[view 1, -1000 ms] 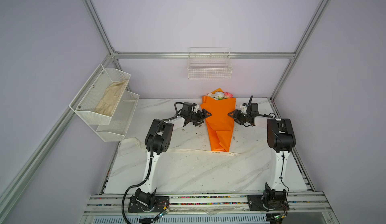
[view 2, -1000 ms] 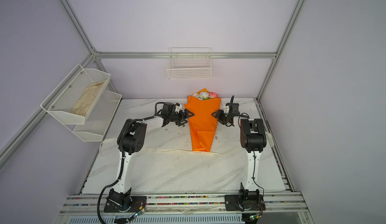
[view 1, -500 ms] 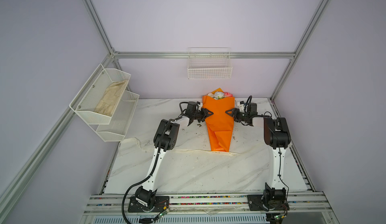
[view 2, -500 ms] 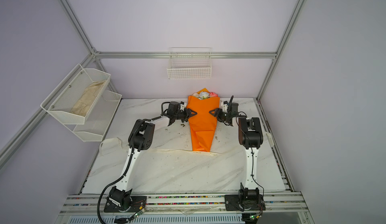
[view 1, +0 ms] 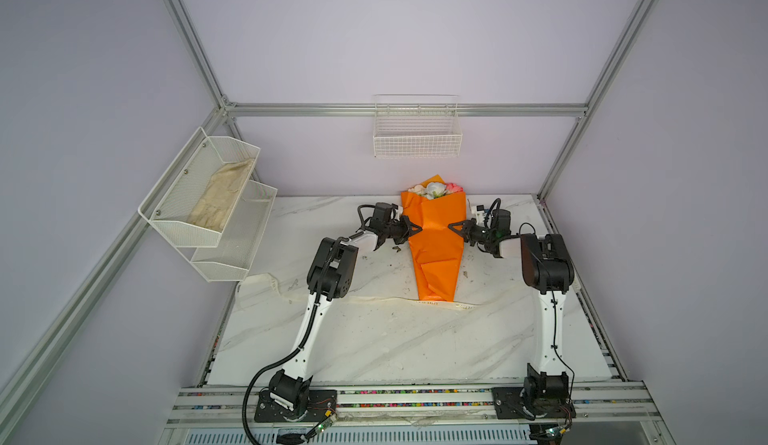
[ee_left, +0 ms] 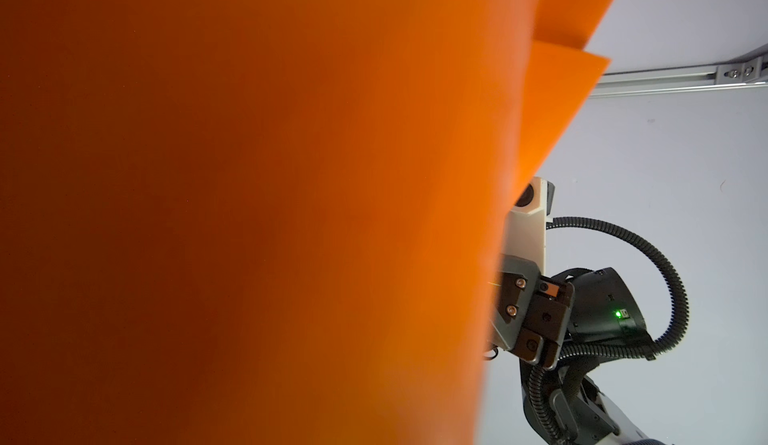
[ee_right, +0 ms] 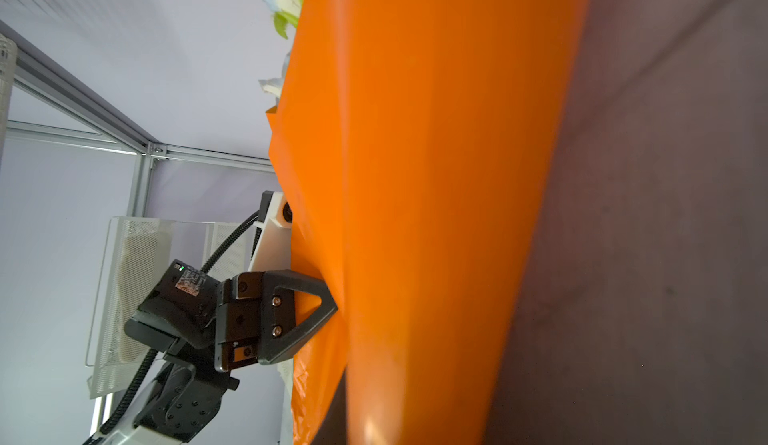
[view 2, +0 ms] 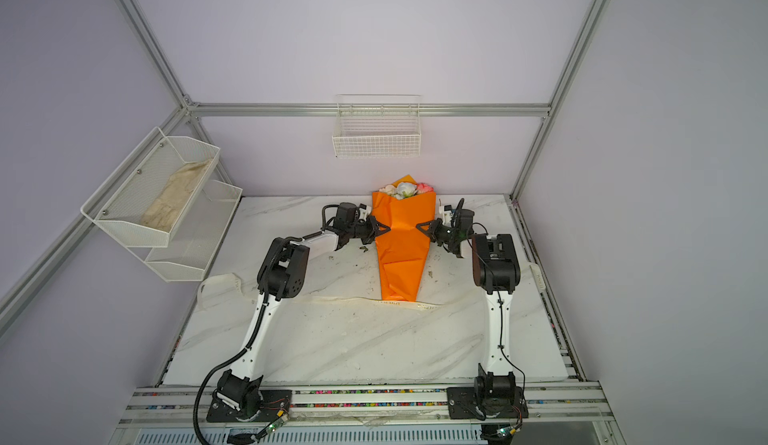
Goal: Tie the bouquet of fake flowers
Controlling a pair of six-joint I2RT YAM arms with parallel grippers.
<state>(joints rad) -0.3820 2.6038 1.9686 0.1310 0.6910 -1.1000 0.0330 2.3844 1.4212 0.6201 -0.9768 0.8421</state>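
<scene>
Orange bouquet (view 1: pixel 434 235) newly pinched by left tool (view 1: pixel 419 228) and right tool (view 1: pixel 450 227).

Matt orange wrapping paper (view 1: pixel 436 239), marble-look tabletop (view 1: pixel 374 339)

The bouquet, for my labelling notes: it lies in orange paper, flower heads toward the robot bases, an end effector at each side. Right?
No: the flower heads point toward the back wall, as both top views show. The bouquet does lie in orange paper, with left end effector and right end effector at its sides.
</scene>
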